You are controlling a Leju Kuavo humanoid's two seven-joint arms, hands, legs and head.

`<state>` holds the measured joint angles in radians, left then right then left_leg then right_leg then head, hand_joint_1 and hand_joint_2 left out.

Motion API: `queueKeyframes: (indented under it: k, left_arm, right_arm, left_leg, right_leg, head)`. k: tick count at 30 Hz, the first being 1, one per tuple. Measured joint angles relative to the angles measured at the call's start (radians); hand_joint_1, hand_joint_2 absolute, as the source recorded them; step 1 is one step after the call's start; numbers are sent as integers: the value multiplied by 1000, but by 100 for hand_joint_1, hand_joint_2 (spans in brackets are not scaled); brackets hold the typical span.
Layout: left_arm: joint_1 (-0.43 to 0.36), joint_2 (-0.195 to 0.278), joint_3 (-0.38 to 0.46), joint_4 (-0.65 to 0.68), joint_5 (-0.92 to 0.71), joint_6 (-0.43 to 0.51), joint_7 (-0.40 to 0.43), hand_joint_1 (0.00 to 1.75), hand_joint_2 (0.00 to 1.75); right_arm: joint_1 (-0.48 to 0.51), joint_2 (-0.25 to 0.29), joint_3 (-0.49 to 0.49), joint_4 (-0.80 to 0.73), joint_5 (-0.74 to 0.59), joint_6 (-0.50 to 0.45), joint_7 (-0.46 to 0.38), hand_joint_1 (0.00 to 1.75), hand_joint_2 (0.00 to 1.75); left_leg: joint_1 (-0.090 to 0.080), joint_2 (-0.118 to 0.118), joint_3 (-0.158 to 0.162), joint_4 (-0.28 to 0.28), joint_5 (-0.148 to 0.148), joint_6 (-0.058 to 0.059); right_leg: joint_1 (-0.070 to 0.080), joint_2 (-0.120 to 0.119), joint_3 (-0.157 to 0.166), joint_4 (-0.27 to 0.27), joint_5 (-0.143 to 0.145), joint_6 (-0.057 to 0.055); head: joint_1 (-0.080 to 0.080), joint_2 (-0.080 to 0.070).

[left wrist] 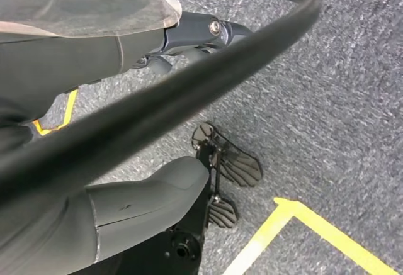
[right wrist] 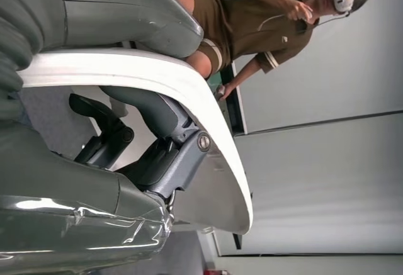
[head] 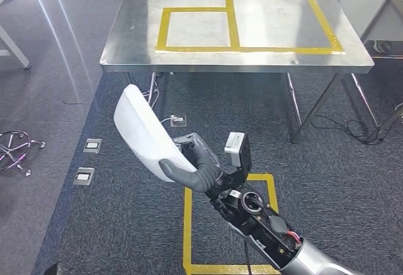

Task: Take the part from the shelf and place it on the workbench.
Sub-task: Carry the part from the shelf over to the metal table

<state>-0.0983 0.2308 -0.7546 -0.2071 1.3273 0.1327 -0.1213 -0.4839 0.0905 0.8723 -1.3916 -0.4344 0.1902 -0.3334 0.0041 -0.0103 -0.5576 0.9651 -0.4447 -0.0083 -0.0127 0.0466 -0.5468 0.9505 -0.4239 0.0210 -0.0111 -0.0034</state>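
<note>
The part point(head: 142, 130) in my right hand point(head: 194, 165) is a white, smooth, curved shell, broad and rounded at its far end and narrowing toward my grip; from the right wrist camera its edge point(right wrist: 190, 89) reads as a thin white arc with a duller, greyish inner face. My thumb lies over its outer face and my darker fingers point(right wrist: 157, 114) press the inner side, so the part is pinched between them, held up in the air over the grey carpet, nearer than the workbench point(head: 133, 42) and apart from it. The workbench is a metal table at the far side, its top marked with two yellow tape rectangles point(head: 247, 26) side by side, nothing inside either. My left hand point(left wrist: 142, 206) hangs over the carpet; I cannot tell how its fingers lie. A yellow tape square point(head: 190, 224) marks the floor below my right arm. A person point(right wrist: 247, 23) in brown stands beyond the part.
</note>
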Motion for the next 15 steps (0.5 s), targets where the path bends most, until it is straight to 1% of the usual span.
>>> queueKeyframes:
  k: [2,4,6,8,9,10,11,12,13,14,15]
  left_arm:
    - [-1,0,0,0,-2,-1,0,0,175]
    - [-1,0,0,0,-4,-1,0,0,175]
    - [0,1,0,0,-5,-2,0,0,175]
    - [0,1,0,0,-6,-2,0,0,175]
    - [0,1,0,0,-6,-2,0,0,175]
    - [0,1,0,0,-6,-2,0,0,175]
    - [0,2,0,0,-6,-2,0,0,175]
    - [1,2,0,0,-7,-2,0,0,175]
    - [2,2,0,0,-7,-3,0,0,175]
    - [3,2,0,0,-8,-3,0,0,175]
    - [4,2,0,0,-8,-3,0,0,175]
  right_arm:
    - [0,0,0,0,2,-4,0,175,175]
    - [0,-1,-2,-3,3,-6,0,175,175]
    - [0,-2,-3,-7,3,-8,0,175,175]
    - [-1,-2,-4,-8,3,-9,0,175,175]
    - [-1,-2,-4,-8,3,-9,0,175,175]
    - [-1,-3,-4,-8,3,-9,-1,175,175]
    - [0,-3,-4,-8,3,-9,-1,175,175]
    - [4,-6,-5,-8,3,-9,-1,175,175]
    - [8,-9,-6,-9,3,-10,-1,175,175]
    - [12,-12,-7,-9,3,-11,-1,175,175]
    - [15,-14,-8,-9,4,-12,-1,175,175]
  left_leg:
    - [-2,0,0,1,-3,6]
    - [3,3,7,-8,-2,15]
    - [9,6,19,-19,0,23]
    - [9,8,23,-20,-1,25]
    - [9,8,23,-20,-1,25]
    - [9,8,23,-20,-1,26]
    - [9,9,25,-21,-3,27]
    - [8,11,31,-20,-8,27]
    - [9,12,40,-20,-14,25]
    - [9,13,51,-20,-23,22]
    - [10,14,63,-20,-32,16]
  right_leg:
    - [-3,1,1,-2,-2,8]
    - [-2,-3,-4,7,-11,16]
    - [0,-15,-18,41,-33,19]
    - [1,-23,-29,67,-47,18]
    - [0,-23,-30,69,-48,18]
    - [1,-24,-37,85,-55,17]
    - [0,-27,-61,133,-75,17]
    - [0,-30,-94,193,-86,16]
    - [0,-34,-118,231,-84,15]
    - [-1,-37,-123,229,-61,13]
    - [-1,-40,-104,177,-23,10]
  head:
    - [0,0]
    - [0,0]
    - [4,0]
    - [7,0]
    - [7,0]
    - [9,0]
    - [12,0]
    - [17,0]
    - [23,0]
    - [28,0]
    - [33,0]
